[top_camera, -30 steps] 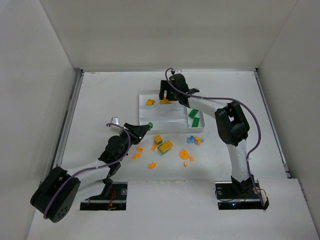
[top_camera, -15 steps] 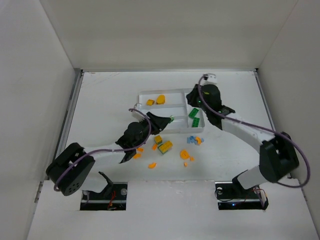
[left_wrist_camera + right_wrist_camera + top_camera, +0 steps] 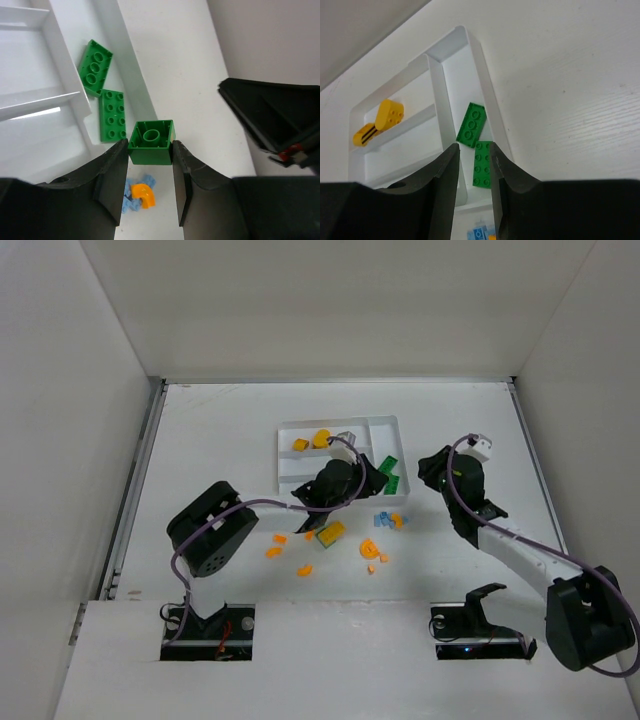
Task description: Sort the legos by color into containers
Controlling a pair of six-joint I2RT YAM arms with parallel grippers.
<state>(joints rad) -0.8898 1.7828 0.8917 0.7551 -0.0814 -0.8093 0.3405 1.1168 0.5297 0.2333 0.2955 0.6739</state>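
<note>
My left gripper (image 3: 150, 145) is shut on a green brick (image 3: 151, 142), held underside up over the right end of the white tray (image 3: 65, 65). In the top view this gripper (image 3: 365, 478) hangs over the tray's right end. Two green bricks (image 3: 95, 67) (image 3: 112, 115) lie in the tray's narrow end section. My right gripper (image 3: 434, 466) hovers to the right of the tray (image 3: 290, 425), its jaws a narrow gap apart with nothing between them. In its wrist view, the right gripper (image 3: 474, 147) looks down on the same green bricks (image 3: 471, 125). Yellow pieces (image 3: 320, 438) lie in the far section.
Loose on the table in front of the tray lie a yellow-and-green brick (image 3: 330, 532), several orange bits (image 3: 368, 550) and light-blue pieces (image 3: 385, 520). An orange curved bit (image 3: 141, 195) lies among blue pieces under my left jaws. White walls enclose the table.
My left arm has swung right, carrying the green brick from the tray's near left side to its right end. My right arm has drawn back from the tray to its right, and its jaws have narrowed.
</note>
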